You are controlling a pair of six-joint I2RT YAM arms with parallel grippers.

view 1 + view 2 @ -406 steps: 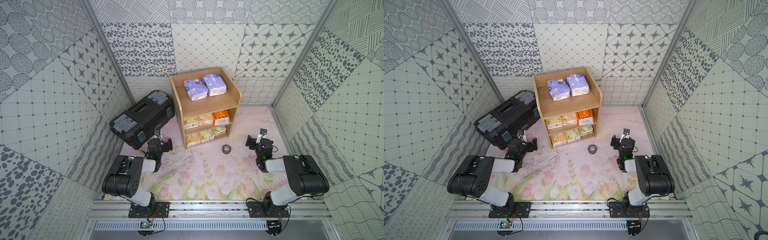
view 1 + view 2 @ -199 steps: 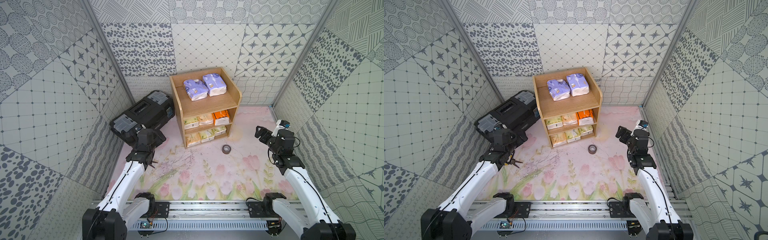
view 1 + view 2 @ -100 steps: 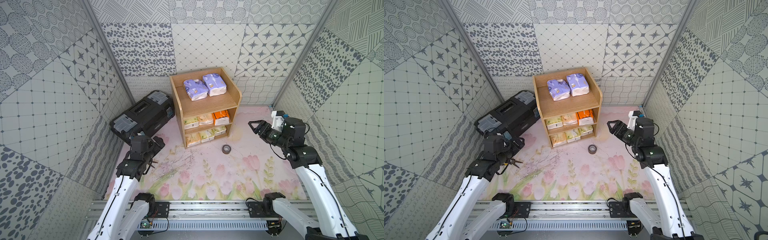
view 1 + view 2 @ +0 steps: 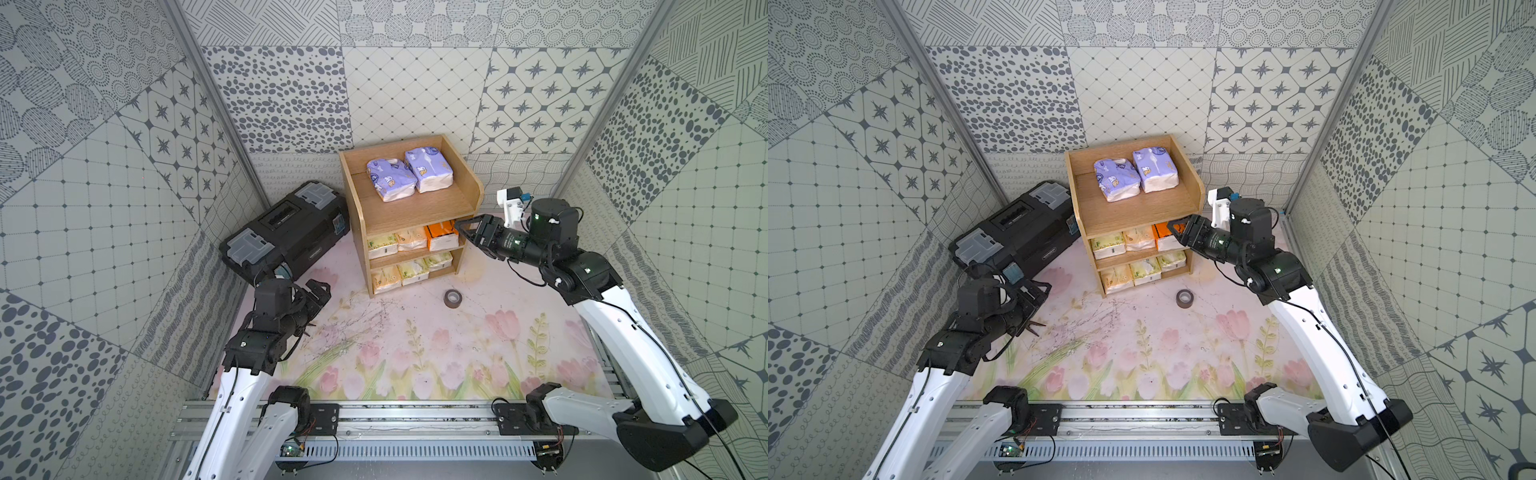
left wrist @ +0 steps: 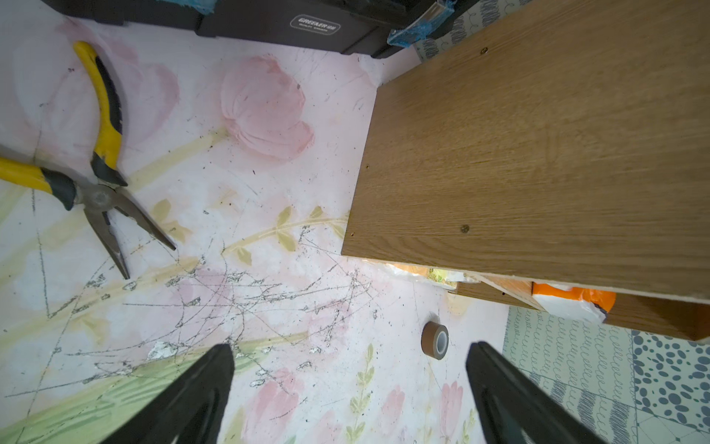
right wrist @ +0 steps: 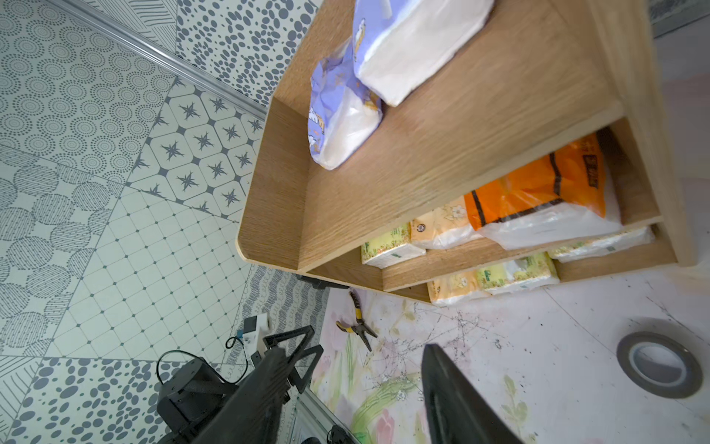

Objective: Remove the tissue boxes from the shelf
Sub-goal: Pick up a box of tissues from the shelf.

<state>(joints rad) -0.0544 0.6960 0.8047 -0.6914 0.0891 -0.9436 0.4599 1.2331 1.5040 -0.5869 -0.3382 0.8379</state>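
The wooden shelf [image 4: 415,208] [image 4: 1133,212] stands at the back. Two lavender tissue boxes [image 4: 390,185] [image 4: 428,170] lie on its top tier. The middle tier holds two cream ones [image 6: 392,246] and an orange one [image 4: 440,235] [image 6: 538,188]; three more cream ones [image 6: 515,273] fill the bottom tier. My right gripper [image 4: 463,232] [image 6: 353,350] hovers open and empty at the shelf's front right corner, higher than the orange one. Left of the shelf, my left gripper [image 4: 320,293] [image 5: 349,346] hangs wide open above the floor.
A black toolbox [image 4: 286,232] lies against the shelf's left side. A grey tape roll [image 4: 452,298] [image 6: 659,363] sits on the floral mat in front of the shelf. Yellow-handled pliers [image 5: 96,192] lie by my left gripper. Patterned walls close in on three sides.
The right arm has swung left and brought its gripper up to the shelf's front right corner, with the jaws narrower than before. The left arm has risen and moved sideways.
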